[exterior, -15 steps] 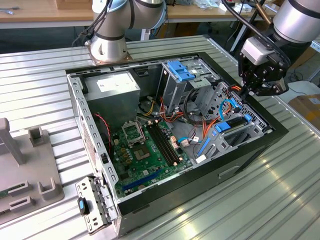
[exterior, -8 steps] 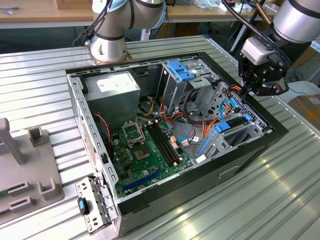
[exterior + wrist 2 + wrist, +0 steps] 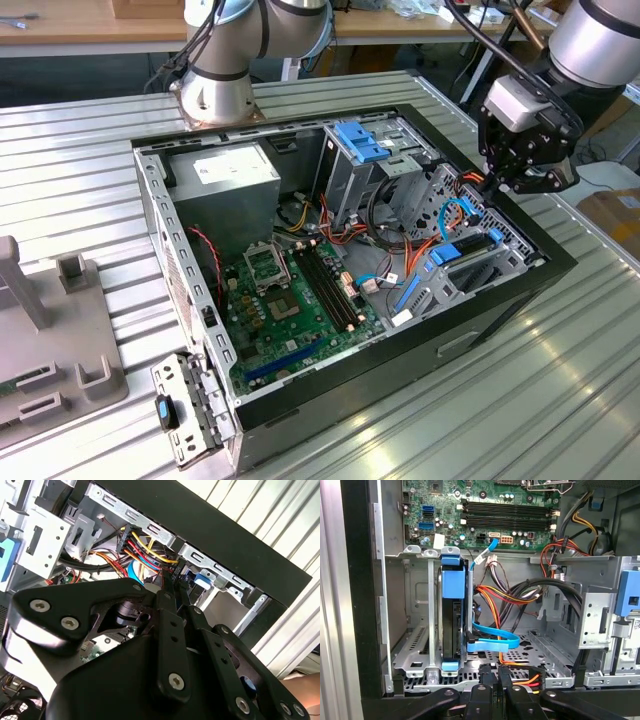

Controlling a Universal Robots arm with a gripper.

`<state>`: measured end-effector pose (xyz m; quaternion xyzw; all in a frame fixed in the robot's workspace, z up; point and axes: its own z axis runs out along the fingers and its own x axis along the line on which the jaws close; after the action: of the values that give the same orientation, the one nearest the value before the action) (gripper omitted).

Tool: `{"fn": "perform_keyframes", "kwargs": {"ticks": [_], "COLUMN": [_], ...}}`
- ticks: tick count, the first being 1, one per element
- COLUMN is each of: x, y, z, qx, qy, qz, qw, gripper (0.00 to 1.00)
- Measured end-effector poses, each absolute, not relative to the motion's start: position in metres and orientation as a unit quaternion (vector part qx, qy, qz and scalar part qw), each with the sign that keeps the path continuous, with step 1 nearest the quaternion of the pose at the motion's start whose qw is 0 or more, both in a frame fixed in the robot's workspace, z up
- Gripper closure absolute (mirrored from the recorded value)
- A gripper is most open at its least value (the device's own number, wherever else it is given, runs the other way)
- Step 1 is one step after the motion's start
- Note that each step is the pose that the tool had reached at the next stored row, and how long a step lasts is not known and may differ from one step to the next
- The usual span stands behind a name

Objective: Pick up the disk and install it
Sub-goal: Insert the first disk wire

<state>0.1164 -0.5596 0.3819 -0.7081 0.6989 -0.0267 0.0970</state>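
The disk point(image 3: 454, 625) stands on edge in a slot of the metal drive cage point(image 3: 415, 655), a dark body framed by a bright blue carrier. A blue flat cable point(image 3: 495, 637) runs from its side. In the exterior view the disk point(image 3: 462, 250) sits in the bay at the right end of the open computer case point(image 3: 300, 400). My gripper point(image 3: 488, 186) hovers just above that bay, beside the case wall. Its black fingers point(image 3: 494, 682) lie shut on a black connector in the bundle of red, yellow and orange power wires point(image 3: 145, 550).
A motherboard point(image 3: 290, 300) with memory slots fills the case floor, and a grey power supply point(image 3: 235, 175) sits at the back. An upright cage with a light-blue bracket point(image 3: 358, 140) stands mid-case. A grey fixture point(image 3: 60, 330) rests on the ribbed metal table at the exterior view's left.
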Motion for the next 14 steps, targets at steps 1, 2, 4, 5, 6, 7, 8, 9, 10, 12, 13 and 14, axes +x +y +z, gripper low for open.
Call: {"fn": "perform_keyframes", "kwargs": {"ticks": [1,2,4,5,6,7,8,9,10,12,13,14], "x": [0.1164,0.1164,0.1164,0.1164,0.1164,0.1164,0.1164,0.1164,0.1164,0.1164,0.1164,0.1164], "y": [-0.5596,-0.5597,-0.5597,-0.5598,-0.56,-0.5609,-0.562,-0.5627,-0.5627,-0.5629,-0.5629,-0.5629], "z": [0.3819,0.3818,0.3818,0.3818,0.3818,0.3818,0.3819,0.3819,0.3818,0.3818,0.3818,0.3818], "qx": [-0.708,-0.708,-0.708,-0.708,-0.708,-0.708,-0.708,-0.708,-0.708,-0.708,-0.708,-0.708], "qy": [0.699,0.699,0.699,0.699,0.699,0.699,0.699,0.699,0.699,0.699,0.699,0.699], "qz": [-0.027,-0.027,-0.027,-0.027,-0.027,-0.027,-0.027,-0.027,-0.027,-0.027,-0.027,-0.027], "qw": [0.097,0.097,0.097,0.097,0.097,0.097,0.097,0.097,0.097,0.097,0.097,0.097], "gripper": [0.83,0.83,0.83,0.83,0.83,0.83,0.83,0.83,0.83,0.83,0.83,0.83]}}
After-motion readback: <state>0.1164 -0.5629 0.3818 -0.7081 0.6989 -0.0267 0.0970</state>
